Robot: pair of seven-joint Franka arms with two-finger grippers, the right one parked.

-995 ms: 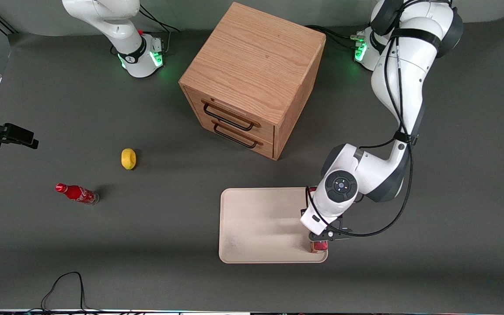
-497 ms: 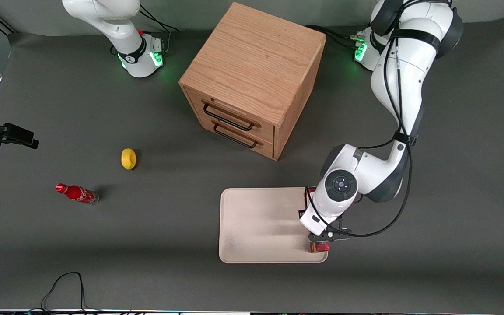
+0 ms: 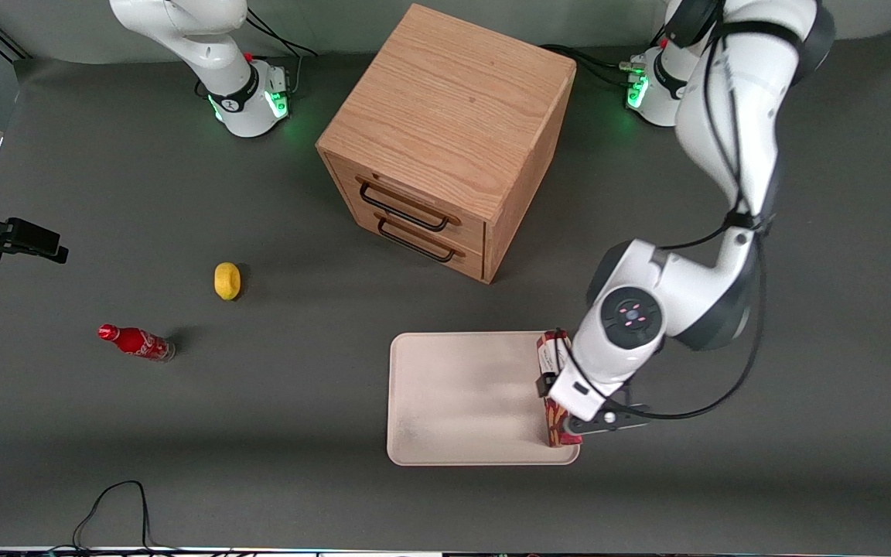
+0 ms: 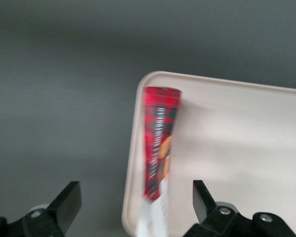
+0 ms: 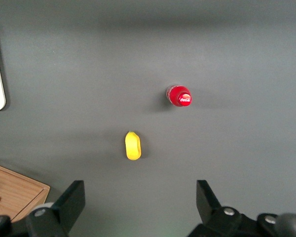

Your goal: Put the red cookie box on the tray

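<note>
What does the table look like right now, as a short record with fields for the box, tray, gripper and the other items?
red cookie box: lying on the tray, along its edge toward the working arm's end
tray: cream, nearer the front camera than the wooden drawer cabinet
gripper: above the box, jaws open, not touching it
lemon: on the table toward the parked arm's end
red soda bottle: beside the lemon

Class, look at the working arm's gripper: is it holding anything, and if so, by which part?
Nothing. The gripper is open above the red cookie box, which lies along the tray's edge.
</note>
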